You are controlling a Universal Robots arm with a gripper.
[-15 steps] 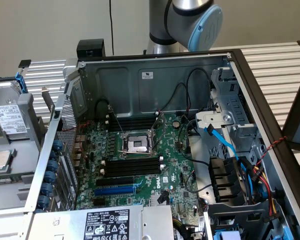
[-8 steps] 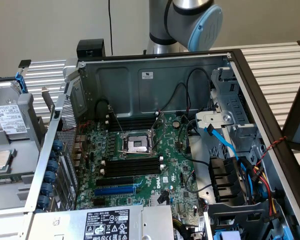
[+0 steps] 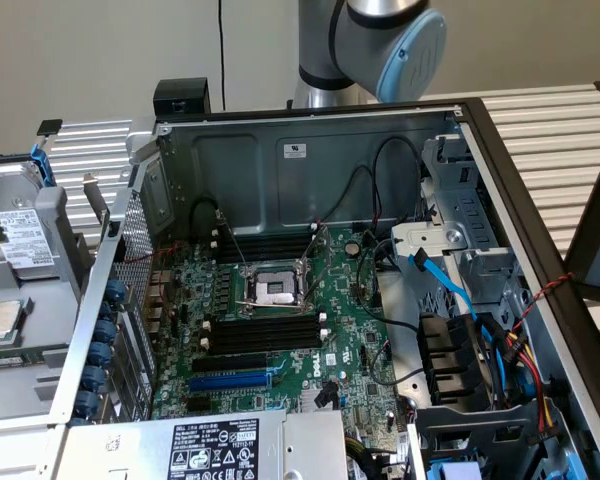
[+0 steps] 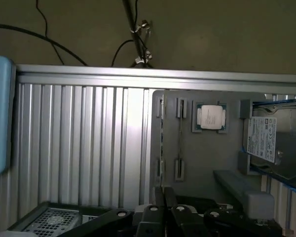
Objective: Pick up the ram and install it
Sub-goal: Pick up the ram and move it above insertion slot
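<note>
The gripper (image 4: 164, 193) hangs over the grey tray (image 4: 207, 163), its two black fingers (image 4: 159, 198) closed on the ram. The ram (image 4: 180, 136) is held on edge above the tray between the fingertips, beside the processor chip (image 4: 211, 117). The pickup looks already done; to do it well, I judge the fingers had to part enough to straddle the thin stick, line up square with its length, and close on its flat faces near the middle so it would lift straight out without twisting.
</note>
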